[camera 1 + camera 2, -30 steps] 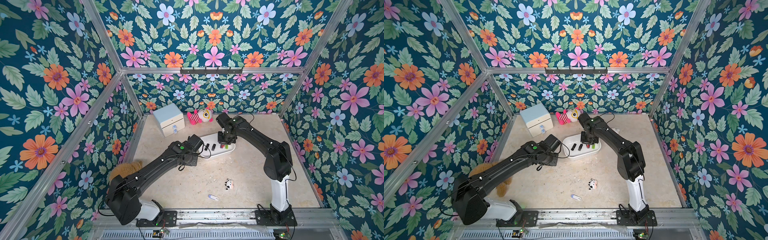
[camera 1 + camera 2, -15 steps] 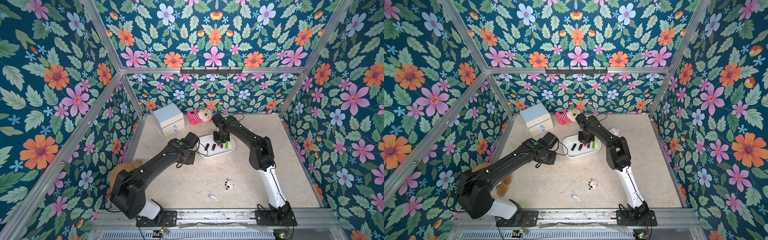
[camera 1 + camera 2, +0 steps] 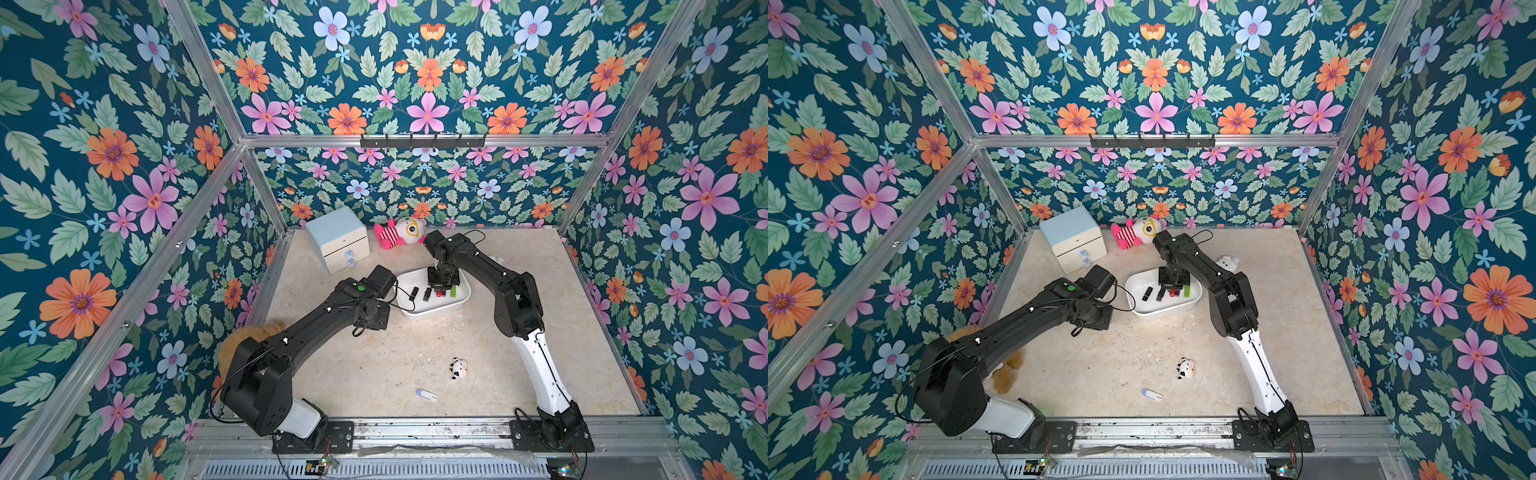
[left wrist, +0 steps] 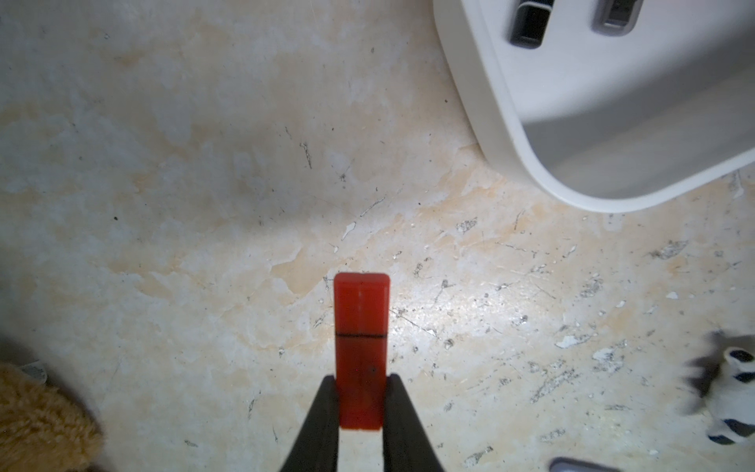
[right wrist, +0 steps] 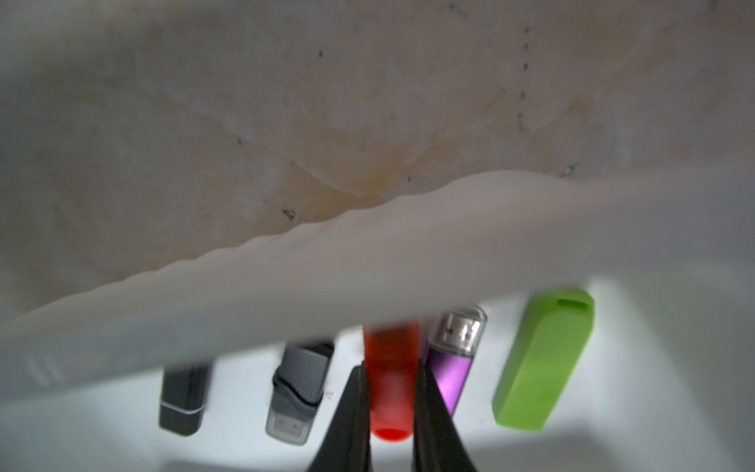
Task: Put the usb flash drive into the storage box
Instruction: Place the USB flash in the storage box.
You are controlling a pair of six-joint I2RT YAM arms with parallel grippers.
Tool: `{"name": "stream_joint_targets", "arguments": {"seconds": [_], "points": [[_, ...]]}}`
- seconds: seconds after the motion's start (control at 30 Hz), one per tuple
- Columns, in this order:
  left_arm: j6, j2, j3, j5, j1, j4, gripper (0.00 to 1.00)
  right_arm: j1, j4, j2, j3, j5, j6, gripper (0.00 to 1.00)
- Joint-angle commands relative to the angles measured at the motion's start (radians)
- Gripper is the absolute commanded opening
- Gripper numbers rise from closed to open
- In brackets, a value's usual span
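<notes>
Left wrist view: left gripper (image 4: 360, 380) clenched on the red flash drive (image 4: 360, 310); two dark fingers pinch its lower part, and a thin seam crosses its body.
Red flash drive, place: over bare table (image 4: 184, 184), outside the storage box (image 4: 490, 102), near the box's rounded corner and apart from it.
Right wrist view: right gripper (image 5: 391, 370) clamped on the orange-red flash drive (image 5: 392, 402); picture blurred.
Orange-red flash drive, place: inside the storage box, between the grey drive (image 5: 300, 392) and the purple drive (image 5: 451, 372); contact with the box floor cannot be told.
Box contents, other: black drive (image 5: 182, 402) at one end of the row, green drive (image 5: 543, 359) at the other.
Storage box, place: in both top views at mid-table toward the far side, with the left arm's wrist at its left end and the right gripper pointing down into it.
Near edge, loose: white stick with blue end (image 3: 427, 395); cow figurine (image 3: 459, 368) just beyond it.
Far left: pale-blue-topped cabinet (image 3: 338, 239); striped plush (image 3: 399, 235) to its right.
Left edge: brown plush (image 3: 249, 345), partly under the left arm.
</notes>
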Motion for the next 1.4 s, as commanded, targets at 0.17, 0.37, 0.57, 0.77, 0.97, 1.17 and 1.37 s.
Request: {"name": "stream_joint_targets", "arguments": {"seconds": [0.17, 0.37, 0.57, 0.77, 0.97, 1.17, 1.37], "points": [[0.011, -0.005, -0.012, 0.003, 0.004, 0.003, 0.0, 0.0, -0.004, 0.018, 0.012, -0.013, -0.004, 0.0], [0.013, -0.002, -0.018, 0.007, 0.005, 0.01, 0.0, 0.0, -0.018, 0.03, 0.028, -0.014, -0.005, 0.0], [0.018, 0.003, -0.012, 0.004, 0.007, 0.012, 0.0, -0.001, -0.019, 0.029, 0.022, -0.01, -0.007, 0.31], [0.054, 0.038, 0.067, -0.011, 0.01, -0.011, 0.0, 0.001, -0.014, 0.013, 0.019, -0.01, -0.005, 0.39], [0.085, 0.085, 0.183, -0.008, 0.011, -0.024, 0.0, 0.002, -0.012, -0.04, 0.008, 0.0, 0.002, 0.39], [0.108, 0.152, 0.267, -0.008, 0.01, -0.025, 0.0, 0.007, 0.017, -0.164, -0.041, 0.014, 0.017, 0.4], [0.136, 0.245, 0.339, 0.006, 0.002, -0.001, 0.0, -0.001, -0.021, -0.28, -0.103, 0.119, 0.045, 0.41]]}}
